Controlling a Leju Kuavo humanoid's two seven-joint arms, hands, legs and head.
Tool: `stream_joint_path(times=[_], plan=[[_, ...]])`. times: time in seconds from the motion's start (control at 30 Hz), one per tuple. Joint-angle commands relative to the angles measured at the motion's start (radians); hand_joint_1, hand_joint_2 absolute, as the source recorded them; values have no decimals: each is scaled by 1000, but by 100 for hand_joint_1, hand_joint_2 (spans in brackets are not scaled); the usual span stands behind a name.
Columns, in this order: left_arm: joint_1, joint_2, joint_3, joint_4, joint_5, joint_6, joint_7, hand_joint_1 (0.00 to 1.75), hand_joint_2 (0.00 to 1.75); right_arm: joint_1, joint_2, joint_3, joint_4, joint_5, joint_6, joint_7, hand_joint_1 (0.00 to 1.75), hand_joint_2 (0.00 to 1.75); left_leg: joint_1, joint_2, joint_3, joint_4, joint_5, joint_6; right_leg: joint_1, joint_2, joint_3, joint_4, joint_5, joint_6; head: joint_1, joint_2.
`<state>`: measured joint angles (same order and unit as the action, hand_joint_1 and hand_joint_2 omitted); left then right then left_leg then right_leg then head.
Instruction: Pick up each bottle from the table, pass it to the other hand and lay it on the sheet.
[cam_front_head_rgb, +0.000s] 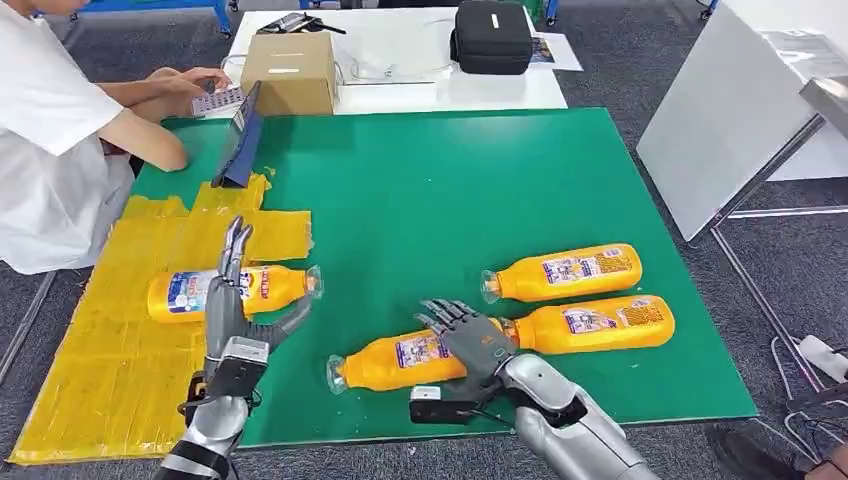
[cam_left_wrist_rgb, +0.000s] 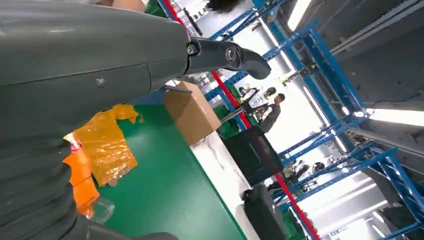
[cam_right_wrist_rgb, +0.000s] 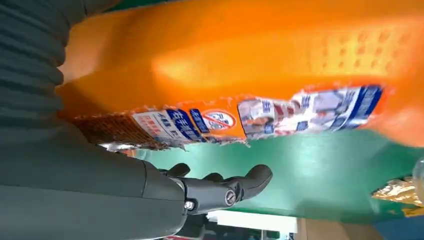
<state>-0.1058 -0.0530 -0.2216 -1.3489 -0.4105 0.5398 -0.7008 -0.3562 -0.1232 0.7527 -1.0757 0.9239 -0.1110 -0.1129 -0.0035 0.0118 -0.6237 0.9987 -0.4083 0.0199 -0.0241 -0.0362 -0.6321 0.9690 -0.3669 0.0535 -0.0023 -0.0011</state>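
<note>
- 4 orange bottles lay on their sides, each with a clear cap and a blue, white and red label; the print was too small or blurred to read, even in the close right wrist view, where only a red prohibition-style circle stood out.
- The bottle on the sheet (cam_front_head_rgb: 232, 292) rested on the crumpled yellow sheet (cam_front_head_rgb: 120, 340) at the left of the green table (cam_front_head_rgb: 450, 190), cap toward the middle.
- The left hand (cam_front_head_rgb: 232, 305) stood upright just in front of that bottle, fingers straight and spread, thumb out to the side, holding nothing; I could not tell whether it touched the bottle.
- The nearest bottle (cam_front_head_rgb: 400, 360) lay on the bare green, cap pointing left.
- The right hand (cam_front_head_rgb: 470, 338) lay over its base end, fingers splayed across the top (not visibly wrapped around), nothing lifted.
- 2 more bottles, the far bottle (cam_front_head_rgb: 565, 271) and the right bottle (cam_front_head_rgb: 595, 325), lay beside it.
- A person (cam_front_head_rgb: 60, 130) sat at the far left near a cardboard box (cam_front_head_rgb: 290, 72).
</note>
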Motion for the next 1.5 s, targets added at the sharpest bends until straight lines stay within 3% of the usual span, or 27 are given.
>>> stream_joint_path(times=[0.03,0.07,0.1,0.13,0.17,0.2,0.37,0.4,0.8,0.93,1.0,1.1,1.2,1.27,1.4,1.5], plan=[[-41,-4,-25,67,22,-5,3,0,175,-50,12,16,138,17,4,27,5,175,1,-1,2,0,0,-1,1,1,3,-1,0,-2,0,0],[-43,-6,-25,70,24,-6,3,0,175,-53,17,14,151,21,5,34,17,175,1,-1,2,0,0,-1,0,1,2,-1,0,-2,0,0],[-44,-8,-27,72,28,-8,3,0,175,-60,21,15,172,29,6,38,56,175,2,-1,4,0,-1,-1,1,2,5,-1,-1,-3,0,0],[-45,-8,-31,72,30,-8,3,0,175,-64,25,13,191,35,5,40,52,175,1,-1,3,-1,0,-1,1,1,4,-1,0,-2,0,0],[-46,-10,-35,75,33,-7,3,0,175,-70,29,16,215,45,7,43,68,175,1,-1,3,-1,0,-1,1,1,3,-1,0,-2,0,0],[-48,-11,-37,76,37,-8,3,0,175,-75,28,21,229,54,11,44,127,175,2,-1,5,0,-1,-1,1,2,6,-1,-1,-3,0,0],[-61,-12,-53,84,56,-6,3,0,175,-107,34,32,311,77,23,40,161,175,2,-3,6,0,-1,-1,1,1,7,-1,-1,-3,0,0],[-61,-13,-55,84,57,-5,3,0,175,-110,37,32,317,78,20,40,175,175,1,-2,5,0,0,-1,1,1,6,-1,0,-2,0,0],[-36,-12,-57,42,79,-28,3,0,175,-52,70,-56,205,12,-73,5,175,175,2,-2,8,0,0,-1,2,1,8,-1,0,-4,0,0],[4,-48,-12,6,55,-102,3,0,175,77,123,-213,-28,-44,-244,-28,175,175,1,-1,7,-1,0,-1,1,1,7,-1,0,-3,0,0],[14,-60,-2,-3,43,-114,3,0,175,113,129,-239,-105,-42,-253,-25,175,175,2,-1,8,1,-2,-1,2,2,8,0,-1,-4,0,0],[21,-84,15,-5,31,-177,9,0,175,202,179,-353,-256,-141,-377,-133,175,175,1,0,6,1,-3,-1,1,4,6,1,-2,-4,-1,0],[-13,-74,-8,64,3,-294,119,0,175,248,227,-447,-373,-250,-451,-219,175,175,1,-3,3,1,-2,-1,1,0,4,2,-3,-3,0,0],[-45,-72,-35,127,-6,-370,163,0,175,258,255,-492,-423,-344,-460,-273,175,175,1,-4,2,1,-2,-1,1,-1,3,2,-3,-3,0,0],[-48,-80,-37,136,-3,-378,163,0,175,260,259,-500,-436,-357,-456,-282,175,175,1,-3,1,0,-1,-1,0,0,2,1,-2,-2,0,0],[-65,-63,-65,159,69,-531,227,0,175,265,270,-505,-441,-413,-439,-335,175,175,1,-3,3,1,-3,-2,1,1,3,1,-3,-3,0,0]])
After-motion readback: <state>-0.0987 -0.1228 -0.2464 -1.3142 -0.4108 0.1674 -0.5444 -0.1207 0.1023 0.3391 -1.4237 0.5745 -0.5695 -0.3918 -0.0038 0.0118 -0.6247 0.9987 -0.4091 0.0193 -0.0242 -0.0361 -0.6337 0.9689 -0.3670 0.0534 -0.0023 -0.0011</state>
